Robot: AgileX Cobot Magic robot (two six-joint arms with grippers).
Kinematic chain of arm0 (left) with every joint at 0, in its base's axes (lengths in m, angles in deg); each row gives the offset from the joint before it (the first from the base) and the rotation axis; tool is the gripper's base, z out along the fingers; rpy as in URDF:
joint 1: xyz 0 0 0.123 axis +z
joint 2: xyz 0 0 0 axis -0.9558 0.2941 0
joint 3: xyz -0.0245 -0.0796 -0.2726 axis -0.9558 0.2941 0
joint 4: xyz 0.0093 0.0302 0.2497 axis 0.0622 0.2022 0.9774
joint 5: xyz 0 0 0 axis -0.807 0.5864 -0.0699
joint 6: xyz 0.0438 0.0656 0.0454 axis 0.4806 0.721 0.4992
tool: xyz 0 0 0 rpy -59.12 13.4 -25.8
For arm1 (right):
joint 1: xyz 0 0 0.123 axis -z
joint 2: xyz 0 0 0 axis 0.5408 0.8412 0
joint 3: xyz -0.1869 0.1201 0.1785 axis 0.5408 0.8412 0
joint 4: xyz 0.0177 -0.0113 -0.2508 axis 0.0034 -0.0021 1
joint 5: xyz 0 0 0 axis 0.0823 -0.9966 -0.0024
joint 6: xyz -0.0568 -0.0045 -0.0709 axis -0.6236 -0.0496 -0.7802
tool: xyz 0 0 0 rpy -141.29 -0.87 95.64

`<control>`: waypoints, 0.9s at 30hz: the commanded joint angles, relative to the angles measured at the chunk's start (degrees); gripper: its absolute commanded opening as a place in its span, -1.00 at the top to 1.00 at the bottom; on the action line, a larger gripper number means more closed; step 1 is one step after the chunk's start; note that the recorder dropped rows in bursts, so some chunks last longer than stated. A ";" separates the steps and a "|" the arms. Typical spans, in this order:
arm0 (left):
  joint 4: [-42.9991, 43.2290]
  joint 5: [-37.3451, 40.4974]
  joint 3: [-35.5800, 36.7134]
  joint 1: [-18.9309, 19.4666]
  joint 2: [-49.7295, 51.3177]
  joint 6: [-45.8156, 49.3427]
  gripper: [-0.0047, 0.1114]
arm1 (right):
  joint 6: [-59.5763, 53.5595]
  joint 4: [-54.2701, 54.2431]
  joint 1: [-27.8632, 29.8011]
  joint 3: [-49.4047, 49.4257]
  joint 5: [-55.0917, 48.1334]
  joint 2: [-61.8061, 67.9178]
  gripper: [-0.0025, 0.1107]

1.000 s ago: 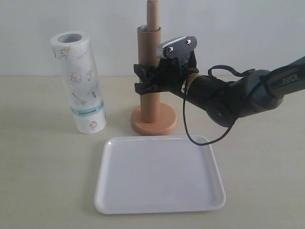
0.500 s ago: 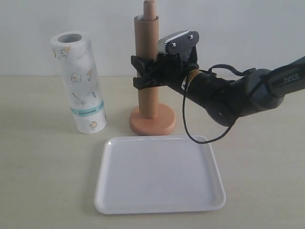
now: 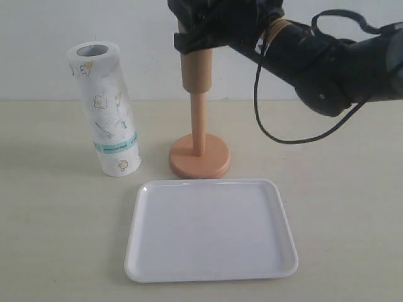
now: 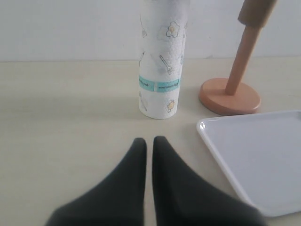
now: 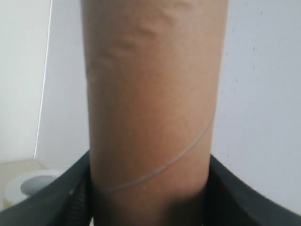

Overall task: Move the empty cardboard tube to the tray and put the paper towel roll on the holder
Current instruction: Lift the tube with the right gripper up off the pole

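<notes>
Empty cardboard tube (image 3: 196,72): plain brown, hollow, thin spiral seam visible in the right wrist view, with a few shallow dents near one end. It stands upright and high off the table (image 3: 50,220). Its lower end is sleeved around the holder's rod, well above the disc base, so the bare rod shows between the two. Its top is cut off by the frame edge.

Right hand (image 3: 192,34): pinching the tube, with a black finger (image 5: 56,193) on each side of it.

Left hand (image 4: 148,146): fingers pressed together, nothing between them, low over the table in front of the roll.

Holder (image 3: 200,157): orange-brown wood, round base flat on the table, just behind the tray's far rim.

Paper towel roll (image 3: 106,107): white, embossed, with yellow cartoon prints and a teal band. It stands on end, leaning slightly, left of the holder and apart from it.

Tray (image 3: 211,277): white, rounded corners, low rim, nothing on it, nearest the camera.

Count: 1 tube, 1 roll, 1 holder, 1 tray, 2 hands.
</notes>
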 commanded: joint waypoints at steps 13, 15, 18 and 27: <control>-0.41 0.01 0.22 0.00 -0.06 0.20 0.85 | -0.40 -1.56 -0.01 -0.28 1.19 -11.35 0.96; -0.41 0.01 0.22 0.00 -0.06 0.20 0.85 | 0.19 -2.36 -0.01 -0.28 1.49 -12.15 0.96; -0.41 0.01 0.22 0.00 -0.06 0.20 0.85 | 0.31 -3.40 -0.01 -0.28 2.07 -12.92 0.96; -0.41 0.01 0.22 0.00 -0.06 0.20 0.85 | 0.31 -3.56 -0.01 -0.28 1.39 -18.95 0.96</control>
